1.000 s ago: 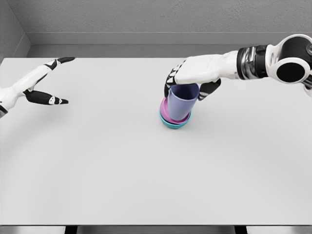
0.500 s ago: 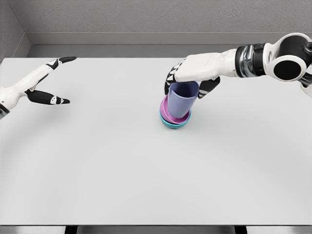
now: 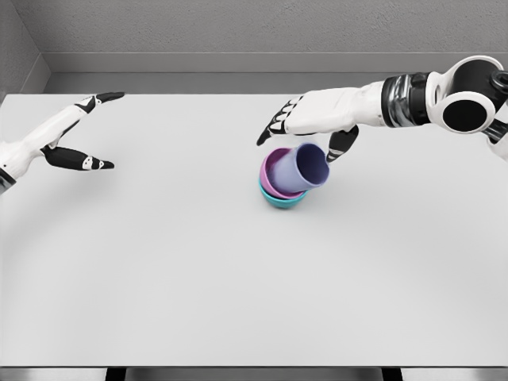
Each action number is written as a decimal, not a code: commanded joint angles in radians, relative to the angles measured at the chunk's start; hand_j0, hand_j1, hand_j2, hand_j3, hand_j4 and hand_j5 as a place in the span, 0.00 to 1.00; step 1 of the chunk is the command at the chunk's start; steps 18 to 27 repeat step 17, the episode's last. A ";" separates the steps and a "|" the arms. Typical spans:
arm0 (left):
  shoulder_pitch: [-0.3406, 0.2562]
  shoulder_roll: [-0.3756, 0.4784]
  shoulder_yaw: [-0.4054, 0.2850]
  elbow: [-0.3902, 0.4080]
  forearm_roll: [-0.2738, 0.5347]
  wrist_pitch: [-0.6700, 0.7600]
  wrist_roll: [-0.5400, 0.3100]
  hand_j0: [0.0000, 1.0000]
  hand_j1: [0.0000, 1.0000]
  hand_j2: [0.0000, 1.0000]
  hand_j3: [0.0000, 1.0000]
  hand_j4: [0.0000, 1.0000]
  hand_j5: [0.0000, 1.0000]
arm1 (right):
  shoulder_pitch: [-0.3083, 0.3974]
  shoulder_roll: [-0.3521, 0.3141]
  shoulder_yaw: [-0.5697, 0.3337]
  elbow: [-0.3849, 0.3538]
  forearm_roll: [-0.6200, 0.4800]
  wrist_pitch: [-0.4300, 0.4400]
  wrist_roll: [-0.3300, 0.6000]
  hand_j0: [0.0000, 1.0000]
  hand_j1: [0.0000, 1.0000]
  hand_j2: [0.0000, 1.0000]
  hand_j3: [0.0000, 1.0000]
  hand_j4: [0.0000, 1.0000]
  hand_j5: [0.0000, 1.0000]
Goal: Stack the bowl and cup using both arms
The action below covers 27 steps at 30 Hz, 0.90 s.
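White table [image 3: 198,278], plain top. Right of centre, a teal bowl [image 3: 279,202] sits directly on it, carrying a pink bowl [image 3: 272,171] and a tilted blue cup [image 3: 305,168].

Cup [image 3: 306,167] tilted in 2 stacked bowls [image 3: 279,190], mid-table [image 3: 198,278].

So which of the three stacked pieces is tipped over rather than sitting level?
The lavender cup on top: it leans with its mouth facing the camera, while the pink bowl and teal bowl sit level.

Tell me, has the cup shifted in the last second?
Yes. The cup has tipped over toward the right inside the pink bowl, which hasn't moved; the right hand has opened and let go.
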 commanded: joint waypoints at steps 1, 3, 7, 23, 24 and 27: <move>0.000 0.001 0.000 0.000 0.008 0.002 0.001 1.00 1.00 1.00 1.00 1.00 1.00 | 0.002 -0.006 -0.002 0.003 -0.002 0.001 0.002 1.00 1.00 1.00 1.00 1.00 1.00; 0.000 0.001 0.000 0.000 0.008 0.002 0.001 1.00 1.00 1.00 1.00 1.00 1.00 | 0.000 -0.018 -0.002 0.021 -0.003 -0.005 0.007 1.00 1.00 1.00 1.00 1.00 1.00; 0.002 0.001 0.000 0.000 0.010 0.002 0.001 1.00 1.00 1.00 1.00 1.00 1.00 | 0.005 -0.156 -0.002 0.063 -0.005 -0.013 0.007 1.00 1.00 1.00 1.00 1.00 1.00; 0.003 -0.001 0.011 0.000 0.011 0.002 -0.007 1.00 1.00 1.00 1.00 1.00 1.00 | 0.031 -0.347 -0.003 0.188 -0.013 -0.208 0.007 1.00 1.00 1.00 1.00 1.00 1.00; 0.003 -0.001 0.011 0.000 0.011 0.002 -0.007 1.00 1.00 1.00 1.00 1.00 1.00 | 0.031 -0.347 -0.003 0.188 -0.013 -0.208 0.007 1.00 1.00 1.00 1.00 1.00 1.00; 0.003 -0.001 0.011 0.000 0.011 0.002 -0.007 1.00 1.00 1.00 1.00 1.00 1.00 | 0.031 -0.347 -0.003 0.188 -0.013 -0.208 0.007 1.00 1.00 1.00 1.00 1.00 1.00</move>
